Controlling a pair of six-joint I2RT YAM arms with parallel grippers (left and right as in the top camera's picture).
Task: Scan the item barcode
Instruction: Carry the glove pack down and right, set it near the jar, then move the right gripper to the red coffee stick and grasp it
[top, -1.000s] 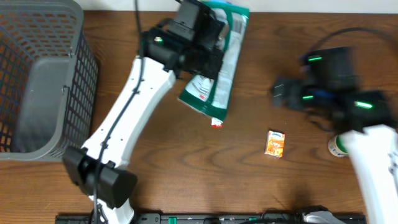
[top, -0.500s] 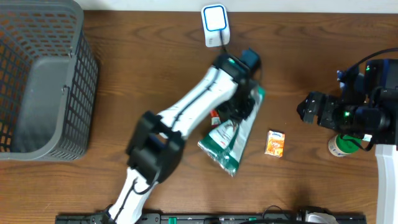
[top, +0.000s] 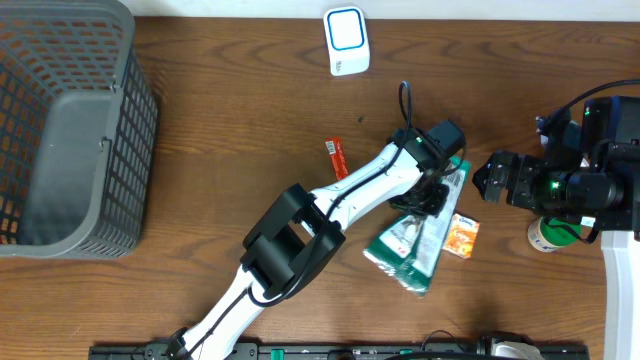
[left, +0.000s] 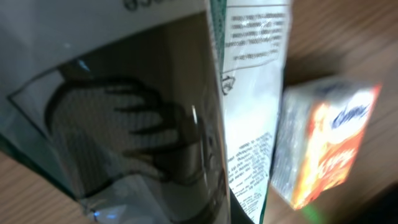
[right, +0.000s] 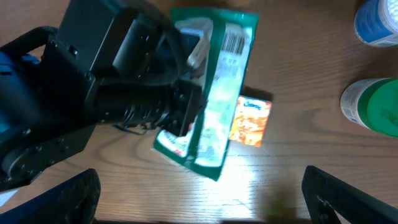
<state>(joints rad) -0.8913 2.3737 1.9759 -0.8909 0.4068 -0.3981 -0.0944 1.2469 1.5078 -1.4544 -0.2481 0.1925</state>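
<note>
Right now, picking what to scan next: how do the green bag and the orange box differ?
The green bag is long, flat and gripped by the left tool; the orange box is small, blocky and lies ungripped. The bag shows a barcode; the box shows none here. Both are printed packs.

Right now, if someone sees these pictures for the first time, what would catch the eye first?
First the long white left arm, stretched diagonally across the wooden table, with the left gripper shut on a green and white bag right of centre. A small orange box lies against the bag's right edge, and the right gripper stands wide open just beyond it. At the far left stands a big grey mesh basket.
</note>
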